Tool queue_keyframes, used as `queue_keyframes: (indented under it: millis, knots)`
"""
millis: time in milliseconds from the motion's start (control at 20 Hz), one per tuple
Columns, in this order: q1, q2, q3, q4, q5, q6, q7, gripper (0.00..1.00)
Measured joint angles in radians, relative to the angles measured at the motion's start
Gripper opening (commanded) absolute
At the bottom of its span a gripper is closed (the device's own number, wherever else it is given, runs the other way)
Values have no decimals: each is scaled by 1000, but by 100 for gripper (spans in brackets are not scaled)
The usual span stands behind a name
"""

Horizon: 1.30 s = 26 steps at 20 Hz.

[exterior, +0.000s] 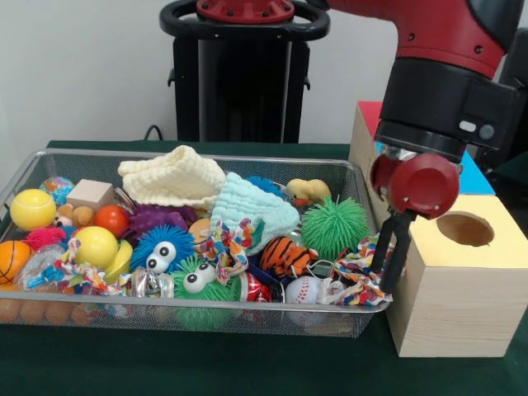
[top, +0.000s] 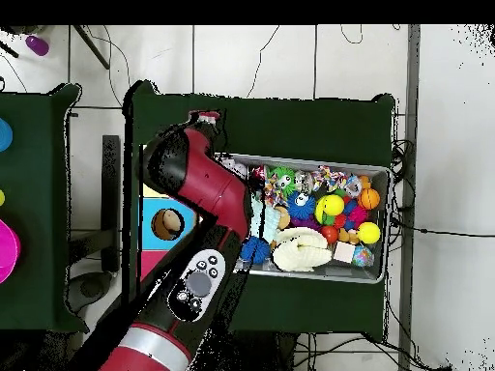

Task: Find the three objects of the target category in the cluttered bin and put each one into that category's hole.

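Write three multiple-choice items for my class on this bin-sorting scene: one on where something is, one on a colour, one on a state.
1. Where is the gripper?
A. At the bin's end nearest the wooden box
B. Over the bin's middle
C. Inside the box's hole

2. What colour is the box face around the round hole?
A. Red
B. Yellow
C. Green

3. What is the gripper holding?
A. The baseball
B. A yellow ball
C. Nothing

Answers:
1. A, the front view shows its fingers reaching down at the wire bin's end beside the wooden box.
2. B, the top face around the hole is yellow.
3. C, the two fingers stand apart with nothing between them; the baseball lies in the bin.
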Motion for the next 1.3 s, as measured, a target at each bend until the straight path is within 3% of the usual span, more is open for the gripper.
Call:
queue_keyframes:
  millis: [350, 950, 1300]
  knots:
    - [-10, 1, 20, 55, -32, -10, 0, 100]
    - [-11, -1, 25, 73, -70, 53, 0, 100]
    - [-44, -25, 109, 103, -69, 49, 0, 100]
